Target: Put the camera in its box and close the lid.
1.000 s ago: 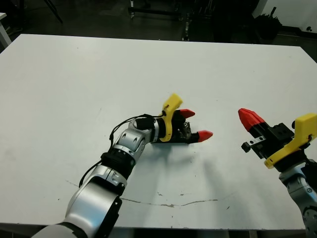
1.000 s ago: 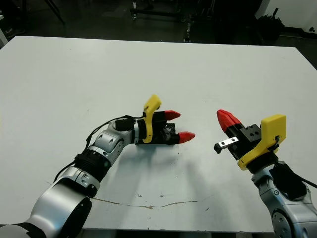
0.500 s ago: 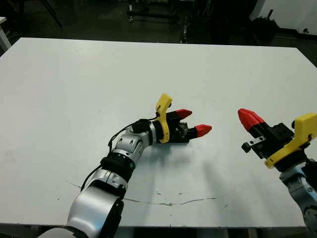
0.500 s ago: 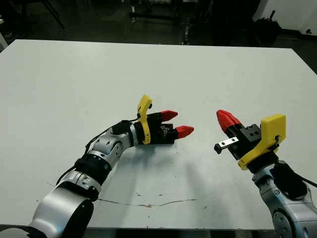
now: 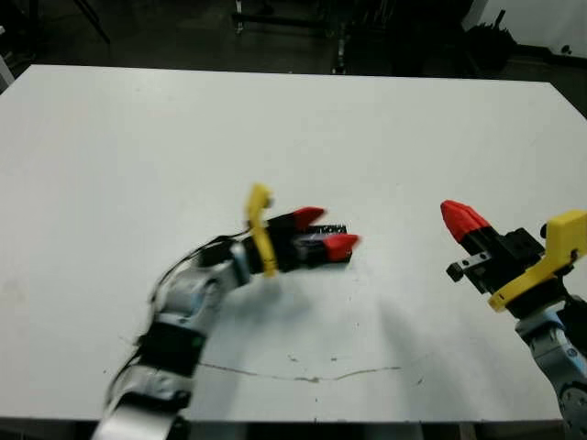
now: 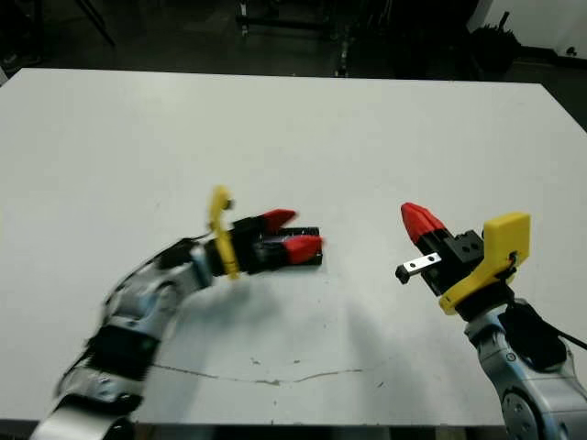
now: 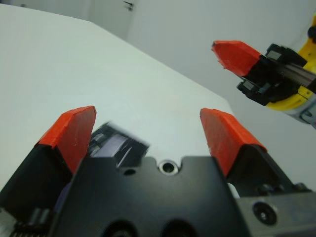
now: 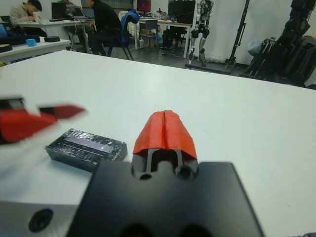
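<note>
Right wrist view: your black box with its crinkled silvery lid (image 8: 86, 146) is lying flat on the white surface (image 8: 256, 113).

Your left pincer (image 5: 321, 231) is hovering over the box with its red-tipped fingers (image 7: 69, 134) spread apart, gripping nothing. Your right pincer (image 8: 165, 132) is sitting well apart toward the right, its two red tips pressed together and empty. People are sitting at desks beyond the surface. The slim camera bar is not showing anywhere.
</note>
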Controlling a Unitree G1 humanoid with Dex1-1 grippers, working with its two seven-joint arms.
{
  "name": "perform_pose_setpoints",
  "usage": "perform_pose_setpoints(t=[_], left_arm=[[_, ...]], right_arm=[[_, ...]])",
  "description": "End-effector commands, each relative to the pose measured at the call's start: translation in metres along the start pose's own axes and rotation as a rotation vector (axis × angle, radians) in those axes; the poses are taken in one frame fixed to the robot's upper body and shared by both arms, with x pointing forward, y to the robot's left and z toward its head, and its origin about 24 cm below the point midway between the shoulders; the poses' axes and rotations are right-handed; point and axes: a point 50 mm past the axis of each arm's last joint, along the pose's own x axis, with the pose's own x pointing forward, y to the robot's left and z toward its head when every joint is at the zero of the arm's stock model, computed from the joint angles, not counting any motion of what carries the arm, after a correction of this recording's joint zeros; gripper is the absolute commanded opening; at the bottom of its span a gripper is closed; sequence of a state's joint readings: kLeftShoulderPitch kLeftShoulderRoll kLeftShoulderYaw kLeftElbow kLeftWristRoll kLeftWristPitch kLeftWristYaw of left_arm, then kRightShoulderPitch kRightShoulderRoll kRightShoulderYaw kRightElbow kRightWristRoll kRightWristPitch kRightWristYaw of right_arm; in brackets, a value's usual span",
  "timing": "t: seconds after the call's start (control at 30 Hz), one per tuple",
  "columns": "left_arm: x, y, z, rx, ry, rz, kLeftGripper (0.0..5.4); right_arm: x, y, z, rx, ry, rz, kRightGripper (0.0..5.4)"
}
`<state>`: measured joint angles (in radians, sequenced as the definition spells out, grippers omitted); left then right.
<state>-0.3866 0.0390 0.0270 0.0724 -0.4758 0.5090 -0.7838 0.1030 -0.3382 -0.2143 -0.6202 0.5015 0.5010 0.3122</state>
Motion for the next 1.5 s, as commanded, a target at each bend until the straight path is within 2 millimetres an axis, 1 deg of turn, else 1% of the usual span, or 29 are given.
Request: perform_pose_setpoints(t=[0.03, 0.1, 0.2, 0.3, 0.4, 0.57, 0.67, 0.87, 1.07, 1.1, 1.13, 1.23, 1.4, 1.43, 1.5], left_arm=[[-0.013, -0.005, 0.037, 0.075, -0.132, 0.027, 5.39], [-0.020, -0.007, 0.055, 0.095, -0.229, 0.076, 5.39], [-0.030, -0.010, 0.076, 0.154, -0.328, 0.217, 5.12], [-0.038, -0.010, 0.087, 0.203, -0.395, 0.328, 4.67], [-0.049, -0.008, 0.088, 0.279, -0.429, 0.413, 4.24], [-0.065, -0.005, 0.078, 0.425, -0.406, 0.509, 3.58], [-0.074, -0.004, 0.063, 0.451, -0.377, 0.573, 3.17], [-0.088, -0.004, 0.029, 0.486, -0.289, 0.632, 2.37], [-0.094, -0.011, 0.006, 0.520, -0.269, 0.690, 1.49], [-0.094, -0.012, 0.004, 0.522, -0.271, 0.695, 1.26], [-0.094, -0.013, 0.003, 0.525, -0.273, 0.698, 1.24], [-0.095, -0.013, 0.001, 0.524, -0.280, 0.710, 0.78], [-0.094, -0.013, 0.002, 0.537, -0.299, 0.729, 0.10], [-0.094, -0.013, 0.003, 0.538, -0.303, 0.731, 0.01], [-0.093, -0.013, 0.003, 0.540, -0.308, 0.732, 0.01]], right_arm=[[-0.001, 0.000, 0.002, 0.011, -0.026, -0.016, 0.00], [0.000, 0.001, 0.001, 0.021, -0.036, -0.028, 0.00], [0.001, 0.001, 0.000, 0.044, -0.051, -0.054, 0.00], [0.002, 0.002, 0.000, 0.072, -0.066, -0.105, 0.00], [0.004, 0.004, 0.001, 0.107, -0.085, -0.178, 0.00], [0.008, 0.009, 0.009, 0.071, -0.171, -0.346, 0.00], [0.012, 0.014, 0.012, 0.045, -0.207, -0.402, 0.00], [0.013, 0.022, 0.012, -0.006, -0.207, -0.468, 0.00], [0.009, 0.022, 0.008, -0.051, -0.212, -0.467, 0.00], [0.009, 0.022, 0.007, -0.057, -0.214, -0.467, 0.00], [0.009, 0.023, 0.006, -0.062, -0.219, -0.464, 0.00], [0.009, 0.024, 0.003, -0.063, -0.222, -0.462, 0.00], [0.009, 0.027, 0.002, -0.059, -0.219, -0.460, 0.00], [0.009, 0.027, 0.002, -0.059, -0.219, -0.459, 0.00], [0.010, 0.027, 0.002, -0.060, -0.220, -0.456, 0.00]])
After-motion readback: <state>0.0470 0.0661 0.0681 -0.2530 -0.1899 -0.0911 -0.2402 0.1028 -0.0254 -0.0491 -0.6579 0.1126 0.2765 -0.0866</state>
